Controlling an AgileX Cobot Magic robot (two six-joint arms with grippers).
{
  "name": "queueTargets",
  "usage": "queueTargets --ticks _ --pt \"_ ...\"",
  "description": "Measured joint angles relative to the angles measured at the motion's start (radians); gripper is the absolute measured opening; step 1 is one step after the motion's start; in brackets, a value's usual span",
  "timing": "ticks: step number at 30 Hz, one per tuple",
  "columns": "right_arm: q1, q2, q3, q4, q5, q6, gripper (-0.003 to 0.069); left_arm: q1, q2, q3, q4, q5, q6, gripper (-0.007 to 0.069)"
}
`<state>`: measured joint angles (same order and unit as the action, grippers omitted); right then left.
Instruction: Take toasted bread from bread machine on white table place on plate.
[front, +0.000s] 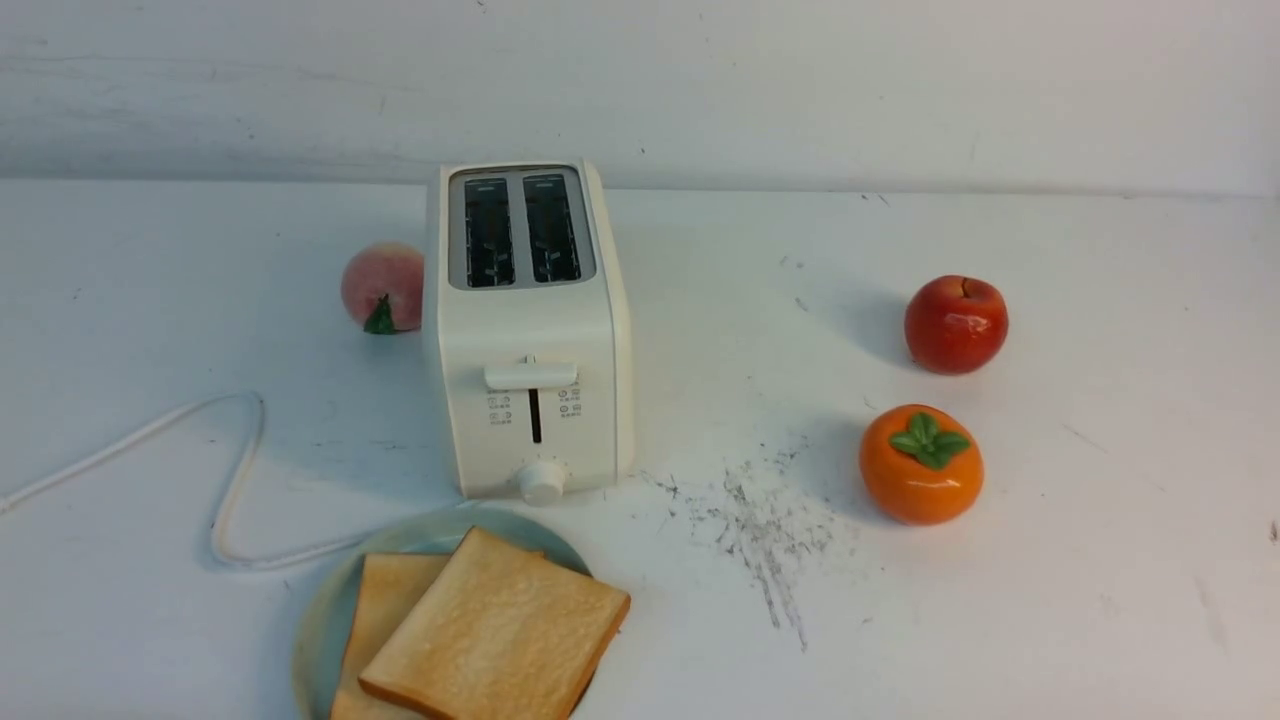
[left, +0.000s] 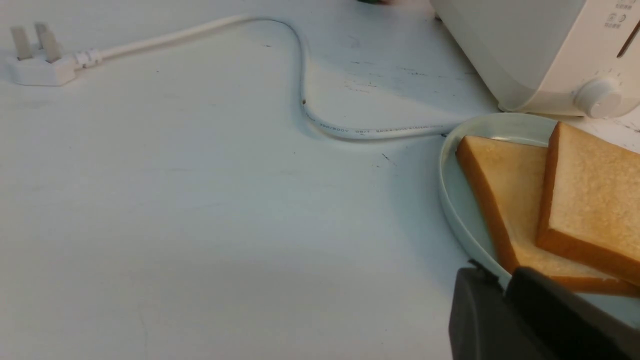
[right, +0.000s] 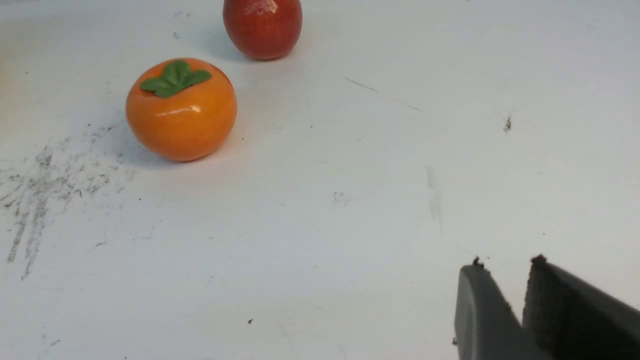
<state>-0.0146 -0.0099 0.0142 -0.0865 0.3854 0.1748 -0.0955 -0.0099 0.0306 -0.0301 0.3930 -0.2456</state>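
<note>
Front view: neither pincer shows; two golden square toast slices overlap on the round pale blue-green plate, before the cream boxy toaster.

Left wrist view: the left pincer, slightly parted and empty, hangs at the plate's rim.

Right wrist view: the right pincer, slightly parted and empty, hangs over the white desk, well apart from the glossy orange persimmon.

Grey print runs along white cord lying on counter; middle part seems to read "300/500V", rest too small and blurred to make out. Toaster front carries small icon pairs either side of lever slot, none legible in front view. Left wrist view catches two tiny symbols with line of characters beneath at toaster's upper corner, unreadable. Fine tick marks ring knob, no numerals discernible. No brand name visible anywhere.
</note>
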Motion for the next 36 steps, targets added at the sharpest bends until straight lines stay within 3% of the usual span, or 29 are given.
queueTargets --ticks 36 --pt "0.0 0.0 0.0 0.0 0.0 0.0 0.017 0.0 0.0 0.0 0.0 0.0 0.0 0.0092"
